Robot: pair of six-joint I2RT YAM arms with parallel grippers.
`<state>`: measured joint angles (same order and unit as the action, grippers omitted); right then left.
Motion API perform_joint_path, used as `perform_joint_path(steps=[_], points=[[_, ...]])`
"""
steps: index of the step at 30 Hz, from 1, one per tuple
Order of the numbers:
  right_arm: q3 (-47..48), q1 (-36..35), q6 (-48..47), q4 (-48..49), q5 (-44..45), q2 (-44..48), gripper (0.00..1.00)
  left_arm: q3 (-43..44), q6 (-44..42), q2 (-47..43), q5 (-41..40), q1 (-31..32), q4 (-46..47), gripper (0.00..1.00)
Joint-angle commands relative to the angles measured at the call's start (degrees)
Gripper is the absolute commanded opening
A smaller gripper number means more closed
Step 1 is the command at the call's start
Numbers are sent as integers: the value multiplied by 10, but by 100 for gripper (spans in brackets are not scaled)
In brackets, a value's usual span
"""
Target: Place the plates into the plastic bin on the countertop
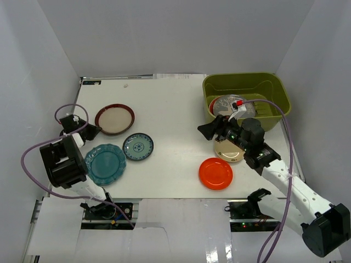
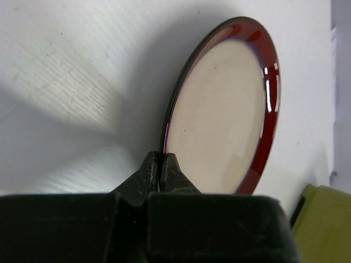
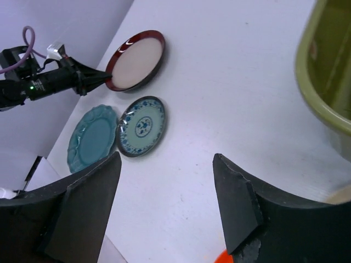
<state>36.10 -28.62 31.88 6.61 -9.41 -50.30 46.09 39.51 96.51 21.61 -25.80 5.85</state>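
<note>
**Maroon-rimmed plate** (image 1: pixel 114 119): lies on the counter (image 1: pixel 175 104), far-left area, well apart from the bin (image 1: pixel 274 87) in the far-right corner. I cannot tell whether its gripped edge is off the counter.

**Left end effector** (image 2: pixel 160 167): at the plate's near-left rim. The fingers are drawn together with the rim edge pinched between them, and the left wrist view shows only a hairline gap.

**Step in hand (judgement):** the grasp on this plate is made; the lift and carry are not yet done. The next move calls for:
- raising the plate by its edge;
- crossing the width of the counter;
- clearing the bin's wall before letting go.

A pinch on a glazed rim may let the plate swivel or slip, so a slow, level carry seems wise. The right arm is coming with open fingers to take the plate from the left and carry it to the bin.

**Right end effector** (image 3: pixel 165 164): fingers wide apart with nothing between them, hanging over bare counter near the bin's left wall.

**Remaining plates:**
- The bin holds a grey plate (image 1: pixel 225 104) with a red one showing at its edge.
- On the counter are the teal plate (image 1: pixel 105 163) and the blue-patterned plate (image 1: pixel 138 146), rims touching or nearly so.
- The orange plate (image 1: pixel 215 173) lies near the front.
- The small cream plate (image 1: pixel 233 153) is partly hidden under the right arm.

Roughly two of seven are done.
</note>
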Motion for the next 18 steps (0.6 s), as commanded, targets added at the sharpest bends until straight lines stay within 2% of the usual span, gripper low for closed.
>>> perform_joint_path(steps=[1,3,6,8,9,11,14,18], points=[[54,-29,6,47,-17,-14,75,-2,91,-98,60,-5,86,0],[62,-50,9,53,-19,-27,84,-9,146,-136,95,-2,120,0],[85,-81,11,56,-24,-54,96,-40,186,-177,122,13,163,0],[101,-97,6,50,-14,-77,100,-61,203,-220,129,36,169,0],[115,-108,6,51,-16,-84,94,-66,206,-233,134,49,166,0],[133,-113,5,49,-18,-109,91,-78,207,-272,136,90,153,0],[186,-115,-7,21,-11,-138,90,-109,206,-323,132,152,130,0],[221,-115,-17,-2,-6,-172,90,-134,203,-375,124,201,114,0]])
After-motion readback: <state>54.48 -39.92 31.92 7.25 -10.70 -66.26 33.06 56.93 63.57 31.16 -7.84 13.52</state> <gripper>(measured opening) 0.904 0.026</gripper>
